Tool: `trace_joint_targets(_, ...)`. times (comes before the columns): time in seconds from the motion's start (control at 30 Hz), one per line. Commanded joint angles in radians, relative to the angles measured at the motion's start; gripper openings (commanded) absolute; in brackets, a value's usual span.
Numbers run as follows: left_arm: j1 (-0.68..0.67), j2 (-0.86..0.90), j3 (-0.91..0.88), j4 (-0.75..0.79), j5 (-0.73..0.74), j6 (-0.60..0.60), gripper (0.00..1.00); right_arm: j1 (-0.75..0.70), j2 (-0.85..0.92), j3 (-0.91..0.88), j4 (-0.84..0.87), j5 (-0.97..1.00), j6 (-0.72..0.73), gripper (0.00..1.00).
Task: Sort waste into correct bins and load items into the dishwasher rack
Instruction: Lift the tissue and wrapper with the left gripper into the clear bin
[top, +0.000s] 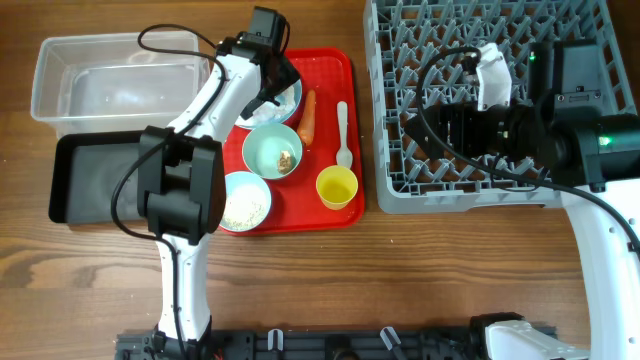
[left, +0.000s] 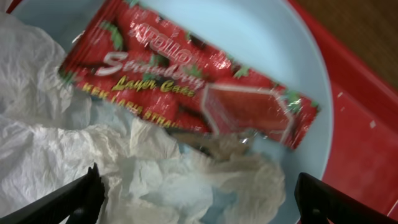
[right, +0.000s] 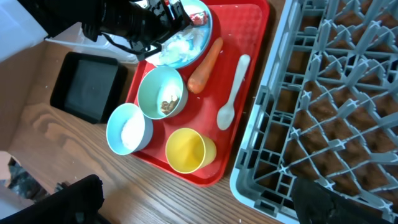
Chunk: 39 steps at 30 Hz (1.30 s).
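My left gripper (left: 199, 199) hangs open just above the pale-blue plate (left: 292, 62). Its fingers straddle crumpled white tissue (left: 93, 155) beside a red-and-white wrapper (left: 186, 87), and they grip nothing. On the red tray (top: 335, 70) lie the carrot (top: 307, 115), white spoon (top: 343, 135), mint-green bowl (top: 272, 152) with a brown lump (right: 166, 104), light-blue bowl (top: 245, 200) of rice and yellow cup (top: 336, 187). My right gripper (right: 205, 211) is open and empty over the left front corner of the grey dishwasher rack (top: 400, 120).
The clear tub (top: 115, 85) stands at the back left, with the black tub (top: 95, 175) in front of it, both left of the tray. The left arm's body (top: 180, 190) covers part of the black tub and the tray's left edge.
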Motion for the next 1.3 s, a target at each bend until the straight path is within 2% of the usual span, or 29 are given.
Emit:
trace_joint_targets(0.0, 0.0, 0.058, 0.009, 0.074, -0.04, -0.014, 1.0, 0.003, 0.002, 0.016, -0.002, 0.023, 0.006, 1.0)
trace_joint_targets(0.2, 0.0, 0.111, 0.009, 0.102, -0.04, -0.013, 1.0, 0.003, 0.002, 0.016, -0.008, 0.023, 0.006, 1.0)
trace_joint_targets(0.27, 0.0, 0.134, 0.009, 0.085, -0.04, -0.012, 0.9, 0.003, 0.002, 0.016, -0.008, 0.022, 0.006, 1.0)
trace_joint_targets(0.3, 0.0, 0.144, 0.009, 0.076, -0.04, -0.009, 0.82, 0.003, 0.002, 0.016, -0.008, 0.022, 0.006, 1.0)
trace_joint_targets(0.37, 0.0, 0.155, 0.008, 0.055, -0.04, -0.009, 0.57, 0.003, 0.002, 0.016, -0.01, 0.022, 0.006, 1.0)
trace_joint_targets(0.4, 0.0, 0.155, 0.008, 0.04, -0.04, -0.009, 0.35, 0.003, 0.002, 0.016, -0.011, 0.022, 0.006, 1.0)
trace_joint_targets(0.43, 0.0, 0.155, 0.009, 0.03, -0.04, -0.006, 0.16, 0.003, 0.002, 0.016, -0.011, 0.022, 0.006, 1.0)
trace_joint_targets(0.47, 0.0, 0.155, 0.009, 0.022, -0.04, -0.002, 0.04, 0.003, 0.002, 0.016, -0.011, 0.022, 0.006, 1.0)
trace_joint_targets(0.67, 0.008, 0.107, 0.009, -0.034, -0.032, 0.081, 0.04, 0.003, 0.002, 0.016, -0.01, 0.022, 0.006, 1.0)
trace_joint_targets(1.1, 0.142, -0.436, 0.011, -0.06, 0.171, 0.105, 0.04, 0.003, 0.002, 0.016, 0.003, 0.022, -0.023, 1.0)
trace_joint_targets(1.27, 0.245, -0.535, 0.011, -0.1, 0.145, 0.224, 0.04, 0.003, 0.002, 0.016, 0.003, 0.022, -0.021, 1.0)
